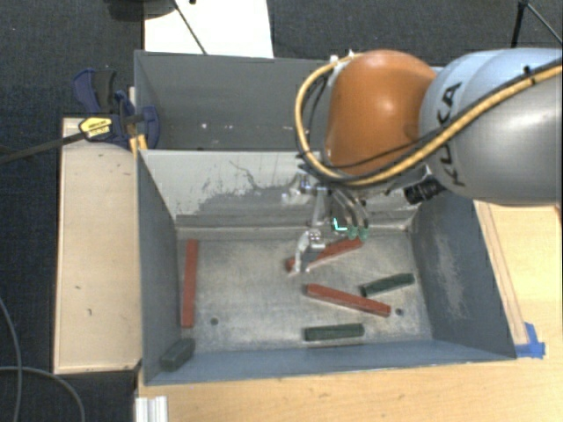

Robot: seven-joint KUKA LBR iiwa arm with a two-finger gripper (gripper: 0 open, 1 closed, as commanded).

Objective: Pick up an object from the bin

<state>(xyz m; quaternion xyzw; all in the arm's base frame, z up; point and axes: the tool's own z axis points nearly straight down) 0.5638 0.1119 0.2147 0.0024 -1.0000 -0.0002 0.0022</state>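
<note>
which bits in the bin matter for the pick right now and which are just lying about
In hand: gripper; middle red stick, right at the gripper.
Lying about: left red stick; lower red stick; right green stick; front green stick; dark block in the near left corner.

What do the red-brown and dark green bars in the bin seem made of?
Red-brown bars: matte, evenly coloured, straight-edged; painted wood or plastic, cannot tell which. Dark green bars: same dull, glare-free finish, probably the same stuff.
</note>
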